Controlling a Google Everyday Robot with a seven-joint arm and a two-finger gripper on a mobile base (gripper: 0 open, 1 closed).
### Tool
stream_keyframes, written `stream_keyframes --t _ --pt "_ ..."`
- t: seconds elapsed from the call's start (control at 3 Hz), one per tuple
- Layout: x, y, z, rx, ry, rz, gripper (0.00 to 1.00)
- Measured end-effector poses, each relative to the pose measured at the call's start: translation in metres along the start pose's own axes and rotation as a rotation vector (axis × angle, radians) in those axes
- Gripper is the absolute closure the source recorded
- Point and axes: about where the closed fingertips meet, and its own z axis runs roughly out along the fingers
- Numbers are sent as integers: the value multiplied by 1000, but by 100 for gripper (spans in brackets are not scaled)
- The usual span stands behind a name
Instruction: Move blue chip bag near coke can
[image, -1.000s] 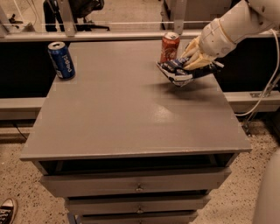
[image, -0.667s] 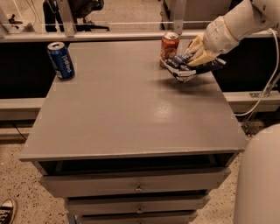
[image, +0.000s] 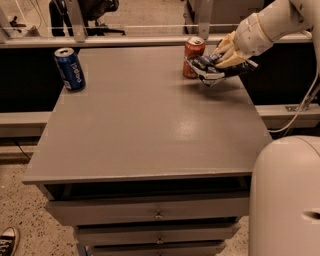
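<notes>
arm (image: 280, 20) white | tool (image: 214, 68) cream, seemingly padded, upper right | base (image: 285, 200) white, rounded

blue chip bag (image: 205, 69) in end effector (image: 217, 62), right of coke can (image: 192, 57)

Table (image: 150, 130), blue can (image: 69, 69), coke can (image: 192, 56), hand (image: 212, 67) beside it

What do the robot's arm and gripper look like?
The arm is a thick, rounded white tube. The gripper, closed on the blue chip bag beside the coke can, has cream-yellow fingers. A pale cable hangs under the arm at the right.
</notes>
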Motion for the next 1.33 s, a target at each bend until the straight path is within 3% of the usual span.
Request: stream_keyframes --t 0.33,1.33 --pt "6 -3 12 -8 -12 10 83" --pt "9 -3 40 -30 -58 34 13"
